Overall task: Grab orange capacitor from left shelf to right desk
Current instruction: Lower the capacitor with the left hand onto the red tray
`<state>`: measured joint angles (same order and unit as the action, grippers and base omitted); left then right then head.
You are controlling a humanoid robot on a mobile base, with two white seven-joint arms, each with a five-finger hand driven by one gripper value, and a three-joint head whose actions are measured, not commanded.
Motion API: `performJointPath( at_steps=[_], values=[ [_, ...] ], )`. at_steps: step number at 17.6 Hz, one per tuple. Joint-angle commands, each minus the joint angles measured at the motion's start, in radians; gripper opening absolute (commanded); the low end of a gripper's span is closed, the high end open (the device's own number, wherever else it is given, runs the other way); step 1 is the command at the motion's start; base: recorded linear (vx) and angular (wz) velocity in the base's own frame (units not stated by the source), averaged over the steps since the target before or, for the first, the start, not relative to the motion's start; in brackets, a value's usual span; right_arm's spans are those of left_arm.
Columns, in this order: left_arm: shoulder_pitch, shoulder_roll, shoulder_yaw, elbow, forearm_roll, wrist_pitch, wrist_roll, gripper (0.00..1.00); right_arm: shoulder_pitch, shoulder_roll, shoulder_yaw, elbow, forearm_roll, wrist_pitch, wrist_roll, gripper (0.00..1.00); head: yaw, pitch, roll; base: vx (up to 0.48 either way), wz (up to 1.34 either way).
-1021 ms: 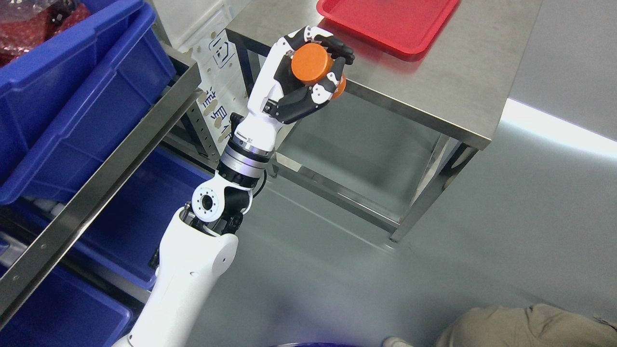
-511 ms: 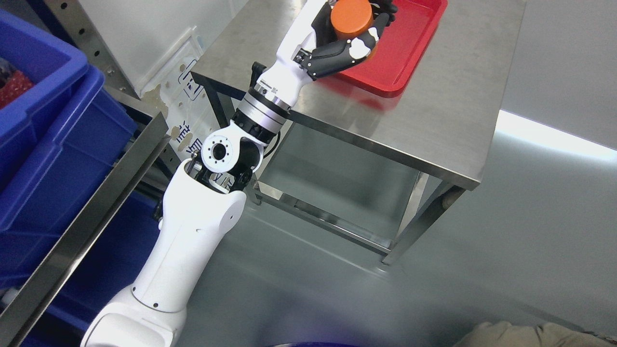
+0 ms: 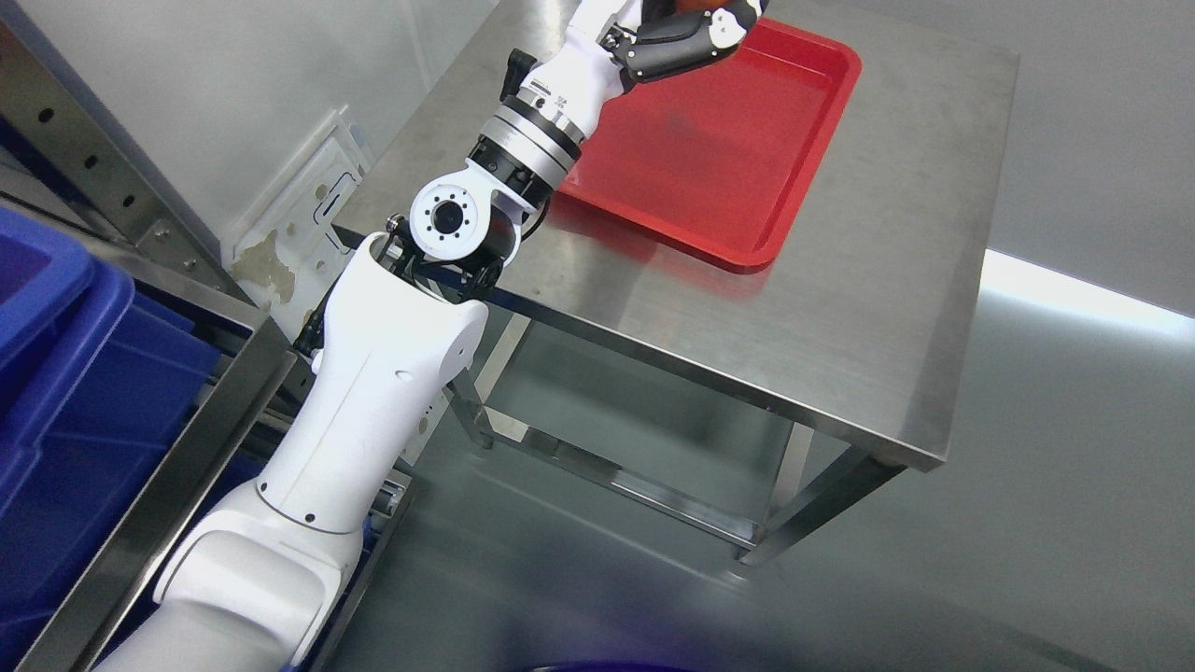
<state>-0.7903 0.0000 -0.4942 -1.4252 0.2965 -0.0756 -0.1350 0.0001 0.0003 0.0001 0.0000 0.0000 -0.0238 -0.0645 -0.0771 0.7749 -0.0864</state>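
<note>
A: Where is the orange capacitor [image 3: 693,4]?

B: At twelve o'clock, right on the top edge. Only a thin sliver of orange shows between the dark fingers [image 3: 677,42] of the left hand [image 3: 686,28]; its shape and markings are cut off.

A: And the hand itself?

B: Curled around the capacitor, clamped on it, above the far left corner of the red tray [image 3: 803,177].

A: What does the tray sit on?

B: The steel desk [image 3: 868,308], filling the frame from twelve to three o'clock. The white left arm [image 3: 373,392] rises from seven o'clock. Blue bins [image 3: 75,411] on the shelf [image 3: 168,467] sit at nine o'clock.
</note>
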Motion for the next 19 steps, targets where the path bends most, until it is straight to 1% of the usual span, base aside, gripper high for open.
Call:
performJointPath(
  at_steps=[1, 4, 9, 12, 17, 19],
  values=[
    [-0.044, 0.017, -0.052, 0.209, -0.005, 0.0, 0.017, 0.07, 0.023, -0.018, -0.011, -0.017, 0.006, 0.001, 0.0, 1.0, 0.0, 0.0, 0.0, 0.191, 0.03],
    [-0.047, 0.017, -0.081, 0.241, -0.005, 0.0, 0.021, 0.08, 0.023, -0.018, -0.011, -0.017, 0.006, 0.001, 0.0, 1.0, 0.0, 0.0, 0.0, 0.175, 0.04],
    [-0.056, 0.017, -0.222, 0.314, -0.01, 0.002, 0.032, 0.09, 0.021, -0.018, -0.011, -0.017, 0.006, 0.001, 0.0, 1.0, 0.0, 0.0, 0.0, 0.131, 0.03],
    [-0.075, 0.017, -0.283, 0.362, -0.011, 0.002, 0.032, 0.09, 0.023, -0.018, -0.011, -0.017, 0.006, 0.001, 0.0, 1.0, 0.0, 0.0, 0.0, 0.061, 0.0],
    [-0.076, 0.017, -0.322, 0.44, -0.033, 0.002, 0.034, 0.1, 0.023, -0.018, -0.011, -0.017, 0.006, 0.001, 0.0, 1.0, 0.0, 0.0, 0.0, 0.016, 0.01],
    [-0.076, 0.017, -0.33, 0.45, -0.033, 0.002, 0.035, 0.13, 0.021, -0.018, -0.011, -0.017, 0.006, 0.001, 0.0, 1.0, 0.0, 0.0, 0.0, -0.005, 0.0]
  ],
)
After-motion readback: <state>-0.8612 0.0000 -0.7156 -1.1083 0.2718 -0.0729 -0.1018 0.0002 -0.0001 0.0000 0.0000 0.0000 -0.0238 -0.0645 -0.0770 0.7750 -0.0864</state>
